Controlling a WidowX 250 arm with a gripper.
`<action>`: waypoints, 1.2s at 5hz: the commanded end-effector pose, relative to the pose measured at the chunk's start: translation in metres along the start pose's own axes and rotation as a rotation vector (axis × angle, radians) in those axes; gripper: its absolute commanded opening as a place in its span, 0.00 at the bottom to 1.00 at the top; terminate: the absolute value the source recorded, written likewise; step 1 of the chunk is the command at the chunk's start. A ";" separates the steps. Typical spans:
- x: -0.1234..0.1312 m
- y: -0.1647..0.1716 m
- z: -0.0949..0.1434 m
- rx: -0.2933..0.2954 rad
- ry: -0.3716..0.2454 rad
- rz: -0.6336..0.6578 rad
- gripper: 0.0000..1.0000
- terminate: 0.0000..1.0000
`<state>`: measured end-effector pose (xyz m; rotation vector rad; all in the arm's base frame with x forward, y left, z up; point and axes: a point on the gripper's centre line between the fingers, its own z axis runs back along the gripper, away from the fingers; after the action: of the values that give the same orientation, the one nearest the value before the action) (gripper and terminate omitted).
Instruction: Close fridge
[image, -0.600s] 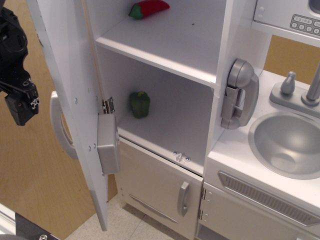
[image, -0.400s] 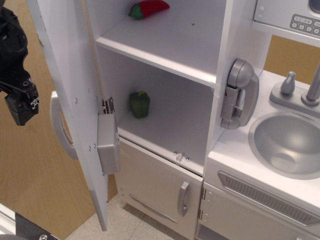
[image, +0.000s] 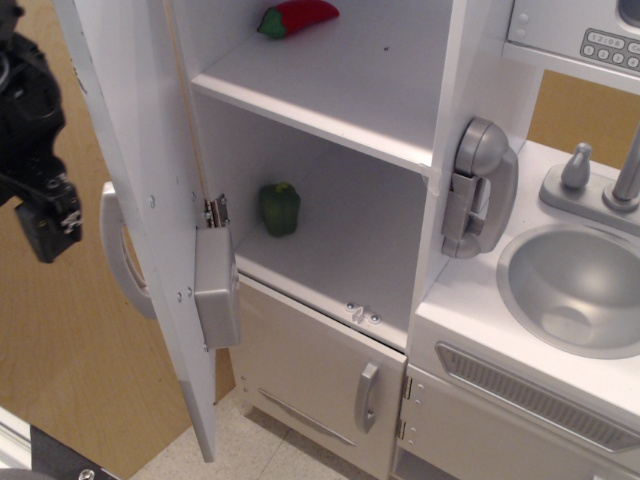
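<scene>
Observation.image: claw empty, beside fridge door.

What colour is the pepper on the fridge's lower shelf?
Green; the pepper sits clear in the only camera view.

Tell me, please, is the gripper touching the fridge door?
Apart. In the only camera view, brown wood panel shows between the black gripper and the open white door; the curved grey handle is also clear of it.
</scene>
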<state>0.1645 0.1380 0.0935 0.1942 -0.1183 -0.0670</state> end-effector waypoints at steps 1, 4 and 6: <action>0.046 0.015 -0.003 0.046 -0.097 0.018 1.00 0.00; 0.109 -0.006 -0.006 0.005 -0.141 0.057 1.00 0.00; 0.152 -0.012 -0.010 -0.003 -0.158 0.121 1.00 0.00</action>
<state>0.3095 0.1129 0.0825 0.1634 -0.2445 0.0428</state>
